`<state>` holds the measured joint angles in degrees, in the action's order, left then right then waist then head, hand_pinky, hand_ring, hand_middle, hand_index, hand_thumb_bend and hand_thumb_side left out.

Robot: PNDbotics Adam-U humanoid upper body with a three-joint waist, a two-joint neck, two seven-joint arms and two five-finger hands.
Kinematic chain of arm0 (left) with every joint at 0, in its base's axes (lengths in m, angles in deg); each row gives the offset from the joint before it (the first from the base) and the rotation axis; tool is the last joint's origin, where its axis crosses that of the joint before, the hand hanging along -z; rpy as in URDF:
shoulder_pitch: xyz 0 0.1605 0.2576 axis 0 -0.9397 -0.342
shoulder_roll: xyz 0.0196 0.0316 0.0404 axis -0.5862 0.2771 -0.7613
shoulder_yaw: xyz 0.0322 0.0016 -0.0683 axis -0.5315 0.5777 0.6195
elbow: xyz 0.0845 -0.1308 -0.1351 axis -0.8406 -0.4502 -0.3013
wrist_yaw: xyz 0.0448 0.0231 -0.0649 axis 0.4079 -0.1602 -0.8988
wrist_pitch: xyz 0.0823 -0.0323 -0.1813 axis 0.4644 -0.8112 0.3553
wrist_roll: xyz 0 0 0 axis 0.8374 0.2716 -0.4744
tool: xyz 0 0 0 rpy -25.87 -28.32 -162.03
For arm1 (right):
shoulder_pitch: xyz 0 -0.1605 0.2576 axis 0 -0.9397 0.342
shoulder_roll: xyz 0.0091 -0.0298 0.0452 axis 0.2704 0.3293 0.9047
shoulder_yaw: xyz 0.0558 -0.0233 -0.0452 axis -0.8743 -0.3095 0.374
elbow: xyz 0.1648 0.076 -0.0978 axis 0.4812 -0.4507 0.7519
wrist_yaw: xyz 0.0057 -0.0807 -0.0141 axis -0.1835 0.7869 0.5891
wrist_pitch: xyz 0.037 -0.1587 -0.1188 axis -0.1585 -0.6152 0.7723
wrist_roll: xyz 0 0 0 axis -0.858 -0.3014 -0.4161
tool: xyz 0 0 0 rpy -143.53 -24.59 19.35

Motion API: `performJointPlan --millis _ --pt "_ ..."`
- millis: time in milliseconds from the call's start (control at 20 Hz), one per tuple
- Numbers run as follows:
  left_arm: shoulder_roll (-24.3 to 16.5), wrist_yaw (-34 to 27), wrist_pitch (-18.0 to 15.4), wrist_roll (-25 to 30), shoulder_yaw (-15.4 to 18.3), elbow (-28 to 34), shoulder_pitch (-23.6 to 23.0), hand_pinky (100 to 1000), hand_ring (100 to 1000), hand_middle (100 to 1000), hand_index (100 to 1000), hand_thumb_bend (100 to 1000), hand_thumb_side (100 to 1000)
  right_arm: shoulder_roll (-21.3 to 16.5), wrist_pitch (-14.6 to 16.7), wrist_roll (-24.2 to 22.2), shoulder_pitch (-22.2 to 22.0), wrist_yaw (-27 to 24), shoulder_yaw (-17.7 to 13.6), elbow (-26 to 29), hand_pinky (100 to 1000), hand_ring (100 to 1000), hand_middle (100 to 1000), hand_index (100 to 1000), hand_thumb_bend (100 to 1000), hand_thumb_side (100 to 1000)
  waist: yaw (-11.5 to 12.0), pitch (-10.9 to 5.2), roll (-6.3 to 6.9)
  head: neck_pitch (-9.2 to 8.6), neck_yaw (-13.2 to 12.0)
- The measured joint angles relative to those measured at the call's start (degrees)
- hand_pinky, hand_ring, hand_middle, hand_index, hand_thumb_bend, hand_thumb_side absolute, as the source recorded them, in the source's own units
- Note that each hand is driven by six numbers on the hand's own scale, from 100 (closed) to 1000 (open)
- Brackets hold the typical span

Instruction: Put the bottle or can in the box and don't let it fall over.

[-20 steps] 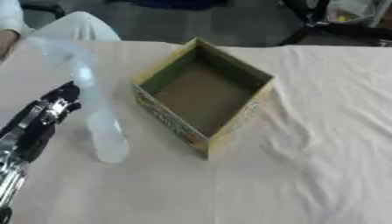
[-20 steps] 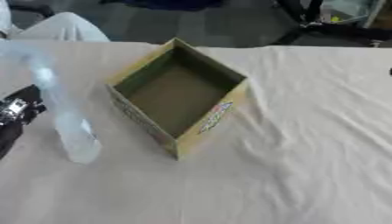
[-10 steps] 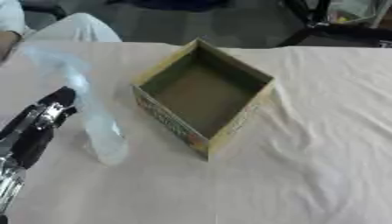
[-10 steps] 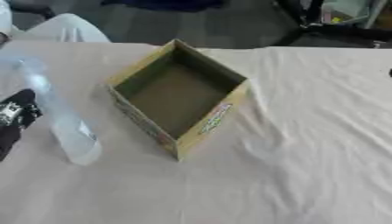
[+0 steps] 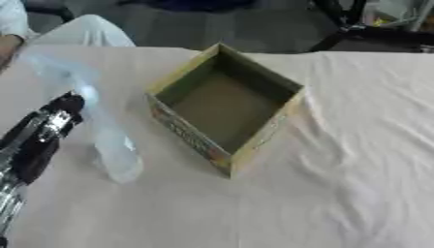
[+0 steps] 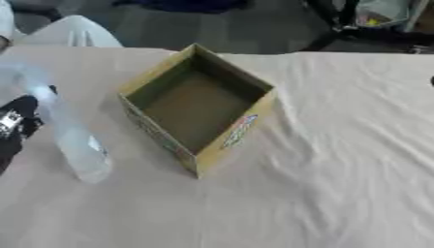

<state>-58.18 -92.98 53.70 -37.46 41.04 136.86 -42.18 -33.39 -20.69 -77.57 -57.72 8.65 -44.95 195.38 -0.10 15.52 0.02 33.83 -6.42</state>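
Black fingers [image 5: 64, 109] beside clear plastic bottle [image 5: 106, 140], square cardboard box [image 5: 222, 104] nearby

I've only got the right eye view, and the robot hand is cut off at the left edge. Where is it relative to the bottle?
Observer: The left eye view shows much more of the left robot hand. It is just left of the clear bottle, with its dark tip level with the bottle's upper part.
Operator: Is it gripping the bottle?
Observer: I can't tell. The tip meets the bottle's edge in that view, but it is too blurred to show contact.
Operator: Where does the arm go behind it?
Observer: It runs down along the left side to the lower left corner, apart from the box.
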Motion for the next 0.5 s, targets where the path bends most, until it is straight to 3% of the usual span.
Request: performJointPlan --millis 500 --pt "0.37 0.27 0.66 1.34 -1.4 0.28 2.66 1000 1000 1000 886 272 773 0.0 -0.02 -0.03 0.0 0.0 0.0 0.0 1000 1000 977 1000 100 470 -0.19 0.0 0.0 -0.13 -0.03"
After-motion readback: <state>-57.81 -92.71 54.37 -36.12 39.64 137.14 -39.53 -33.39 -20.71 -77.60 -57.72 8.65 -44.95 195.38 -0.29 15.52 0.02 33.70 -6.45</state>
